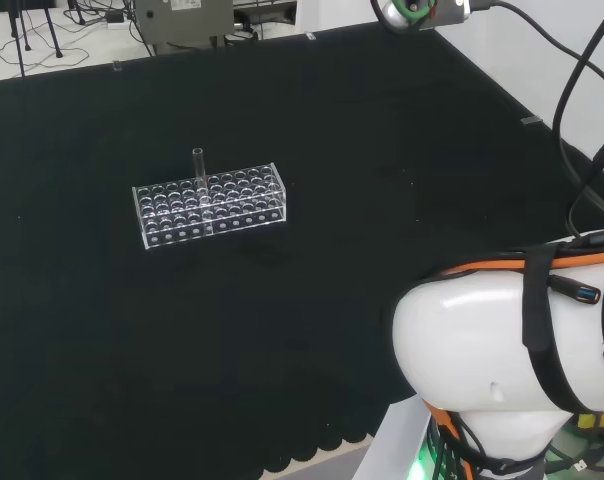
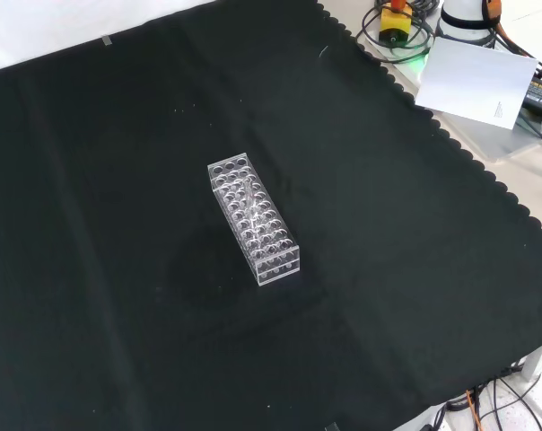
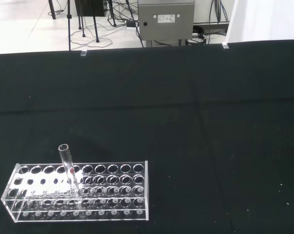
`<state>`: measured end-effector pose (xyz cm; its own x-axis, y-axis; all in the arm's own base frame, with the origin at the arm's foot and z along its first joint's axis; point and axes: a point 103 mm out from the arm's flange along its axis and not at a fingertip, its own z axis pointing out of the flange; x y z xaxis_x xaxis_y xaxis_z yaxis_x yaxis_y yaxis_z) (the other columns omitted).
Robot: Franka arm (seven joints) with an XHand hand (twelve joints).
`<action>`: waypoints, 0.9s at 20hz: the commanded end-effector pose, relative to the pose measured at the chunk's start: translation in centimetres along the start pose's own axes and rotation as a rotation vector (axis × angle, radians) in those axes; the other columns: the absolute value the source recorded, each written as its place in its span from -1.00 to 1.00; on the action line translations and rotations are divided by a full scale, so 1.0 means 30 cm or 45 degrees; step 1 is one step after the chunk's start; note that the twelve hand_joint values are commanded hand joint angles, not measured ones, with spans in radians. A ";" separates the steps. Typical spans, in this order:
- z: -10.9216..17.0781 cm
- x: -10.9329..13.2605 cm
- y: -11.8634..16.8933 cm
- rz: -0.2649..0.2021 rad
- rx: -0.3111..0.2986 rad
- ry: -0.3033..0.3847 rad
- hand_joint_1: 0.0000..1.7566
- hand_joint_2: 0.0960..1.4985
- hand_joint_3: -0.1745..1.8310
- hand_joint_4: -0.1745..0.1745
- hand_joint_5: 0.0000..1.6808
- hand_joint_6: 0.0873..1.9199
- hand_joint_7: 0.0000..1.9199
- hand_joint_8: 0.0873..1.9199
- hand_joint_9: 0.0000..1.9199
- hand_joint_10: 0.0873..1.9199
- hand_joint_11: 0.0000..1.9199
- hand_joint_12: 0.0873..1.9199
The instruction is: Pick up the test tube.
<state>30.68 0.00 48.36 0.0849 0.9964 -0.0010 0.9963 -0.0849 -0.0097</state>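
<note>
Test tube (image 1: pixel 198 165) is standing upright in a clear rack (image 1: pixel 211 205), poking up above the holes. From the head view, the rack is sitting on the black worktop (image 1: pixel 382 160) at about ten o'clock from the big white arm link (image 1: pixel 492 350). I cannot tell whether the hand is open or closed.

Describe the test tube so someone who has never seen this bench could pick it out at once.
On the black cloth stands one clear plastic rack full of round holes. The test tube is the single thin clear glass tube standing in it, its open top rising above the otherwise empty holes.
</note>
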 end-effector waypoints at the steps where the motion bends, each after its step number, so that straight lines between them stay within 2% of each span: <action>1: 0.000 0.000 0.001 -0.001 -0.012 -0.011 -0.20 -0.18 -0.27 -0.42 -0.72 -0.71 -0.83 -0.14 -0.89 -0.09 -0.97 0.36; 3: 0.001 0.000 0.006 -0.007 -0.004 -0.012 -0.28 -0.12 -0.30 -0.48 -0.76 -0.84 -0.90 -0.15 -0.98 -0.09 -0.99 0.31; 9: 0.011 0.029 0.076 -0.048 0.012 -0.012 -0.30 -0.10 -0.32 -0.49 -0.76 -0.90 -0.92 -0.15 -1.00 -0.07 -1.00 0.32; 15: 0.050 0.096 0.194 -0.151 0.019 0.013 -0.30 -0.09 -0.33 -0.52 -0.70 -0.97 -0.87 -0.13 -0.96 -0.01 -1.00 0.48; 18: 0.083 0.130 0.263 -0.212 0.050 0.029 -0.27 -0.09 -0.33 -0.58 -0.65 -0.97 -0.80 -0.11 -0.88 0.01 -1.00 0.56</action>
<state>34.08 1.16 47.73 0.0208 0.9998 0.0001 0.9995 -0.0208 -0.0225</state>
